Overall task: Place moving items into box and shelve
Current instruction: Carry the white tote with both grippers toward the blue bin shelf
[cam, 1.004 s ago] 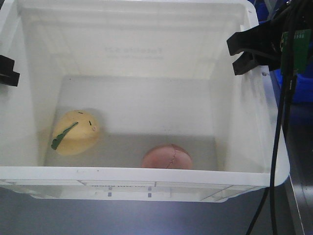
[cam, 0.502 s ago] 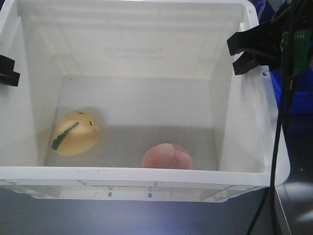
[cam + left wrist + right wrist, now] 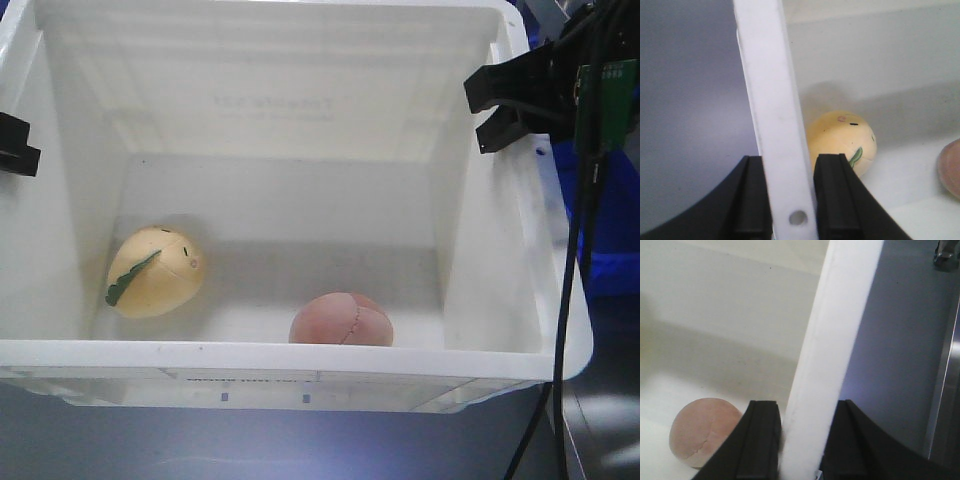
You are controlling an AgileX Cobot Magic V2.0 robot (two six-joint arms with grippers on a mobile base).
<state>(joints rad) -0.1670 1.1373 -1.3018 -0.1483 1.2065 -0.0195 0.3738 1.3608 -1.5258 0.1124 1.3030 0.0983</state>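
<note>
Both balls lie in the box (image 3: 300,357), yellow ball (image 3: 155,272) at eight o'clock, pinkish ball (image 3: 340,320) at six, barely stirred since a second ago; the blue bins (image 3: 610,230) past the three o'clock rim have slid, so the loaded box is probably being carried shelfward. The left gripper (image 3: 790,165) pinches the nine o'clock rim, the right gripper (image 3: 802,407) the two o'clock rim; each has its fingers closed tight on the wall.

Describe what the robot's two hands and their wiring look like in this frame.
Both the left hand and right hand are matte black with flat, blocky fingers. Beside the right hand sits a small green circuit board, with thin black cables hanging below it. No markings show on the fingers.
</note>
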